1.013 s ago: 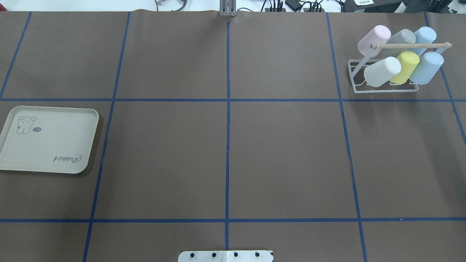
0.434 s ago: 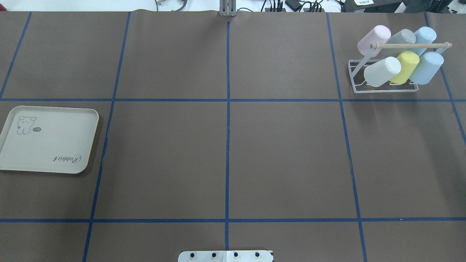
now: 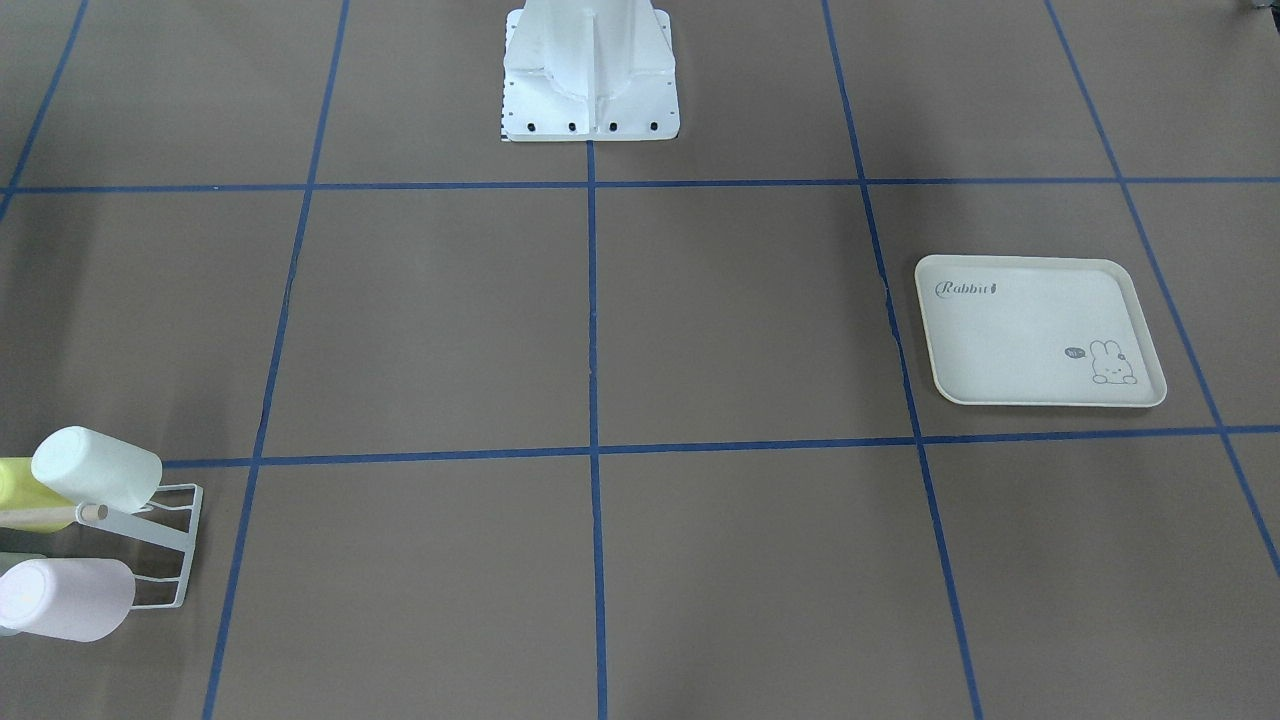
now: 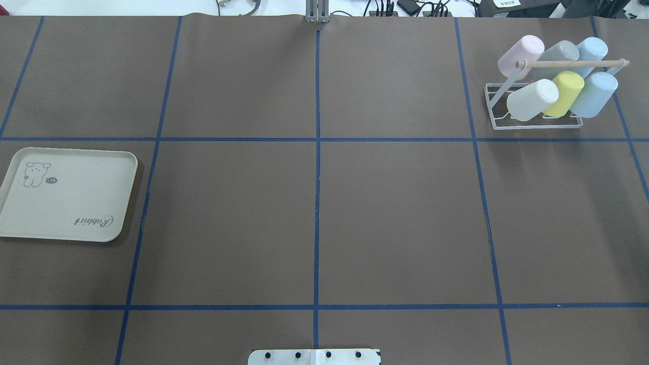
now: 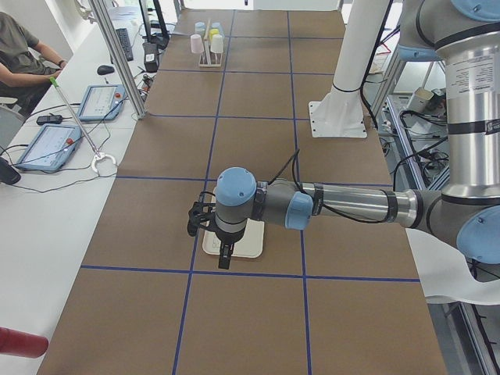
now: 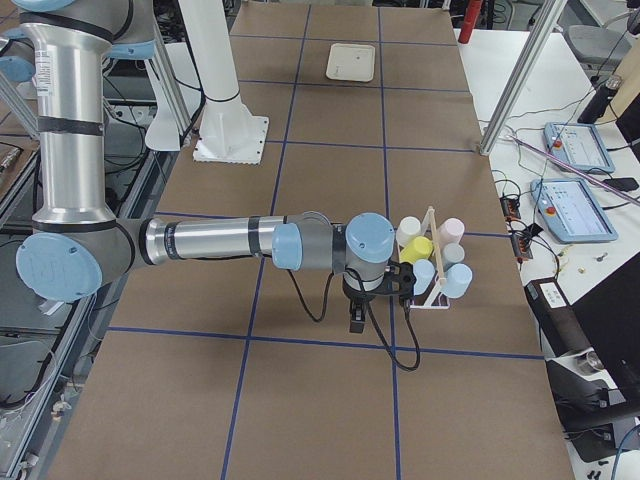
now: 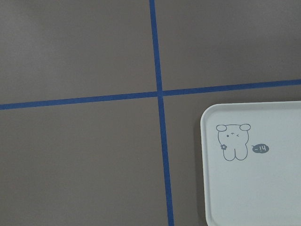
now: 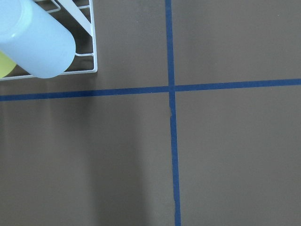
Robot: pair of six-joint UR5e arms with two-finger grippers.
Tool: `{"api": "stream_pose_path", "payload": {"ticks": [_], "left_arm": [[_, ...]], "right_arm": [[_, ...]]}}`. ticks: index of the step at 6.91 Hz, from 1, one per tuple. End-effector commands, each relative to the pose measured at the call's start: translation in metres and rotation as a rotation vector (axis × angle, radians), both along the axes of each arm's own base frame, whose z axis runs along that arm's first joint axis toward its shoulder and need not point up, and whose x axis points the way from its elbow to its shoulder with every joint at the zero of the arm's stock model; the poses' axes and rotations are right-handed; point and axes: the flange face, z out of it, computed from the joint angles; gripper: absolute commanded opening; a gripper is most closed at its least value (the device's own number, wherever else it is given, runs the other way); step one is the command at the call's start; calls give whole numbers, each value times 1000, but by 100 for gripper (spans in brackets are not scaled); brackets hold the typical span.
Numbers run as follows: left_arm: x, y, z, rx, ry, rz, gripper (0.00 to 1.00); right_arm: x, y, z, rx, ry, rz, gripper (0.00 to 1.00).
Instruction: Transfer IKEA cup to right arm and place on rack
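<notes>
Fingertips of the slim black two-finger left gripper (image 5: 225, 256) point straight down above the cream rabbit-print plastic tray (image 5: 244, 248). Only the side view shows this claw, so I cannot tell whether it is parted or clenched, though no cup shows at it. The bulky black right gripper (image 6: 356, 318) is in the same case. It hangs fingers-down just beside the small white wire rack (image 8: 94, 42), is seen only from the table's end, and has nothing visibly in it. Behind it the silver right arm (image 6: 200, 240) with light-blue joint caps stretches low over the brown paper-covered table (image 4: 395, 218).

On the rack sit six plastic tumblers, each apparently slipped mouth-down over a peg so that it leans and cannot roll. The white cup (image 4: 532, 100), yellow cup (image 4: 565, 91) and pale-blue cup (image 4: 594, 95) form the near row. The pink cup (image 4: 519, 56), grey cup (image 4: 560, 55) and second pale-blue cup (image 4: 590, 50) sit behind, under the light wooden dowel (image 4: 573, 63).

Tray and rack lie well apart, each on one arm's side, which is likely why a hand-over is needed. No cup shows on the tray. With every visible cup racked, the task looks finished.
</notes>
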Motion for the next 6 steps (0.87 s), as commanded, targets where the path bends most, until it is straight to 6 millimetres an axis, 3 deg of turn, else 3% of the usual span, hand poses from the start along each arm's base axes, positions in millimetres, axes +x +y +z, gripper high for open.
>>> {"api": "stream_pose_path", "payload": {"ticks": [1, 6], "left_arm": [[0, 1, 1, -4, 2, 0, 100], [0, 3, 4, -17, 1, -6, 100]], "right_arm": [[0, 0, 0, 0, 0, 1, 100], [0, -2, -2, 2, 0, 2, 100]]}}
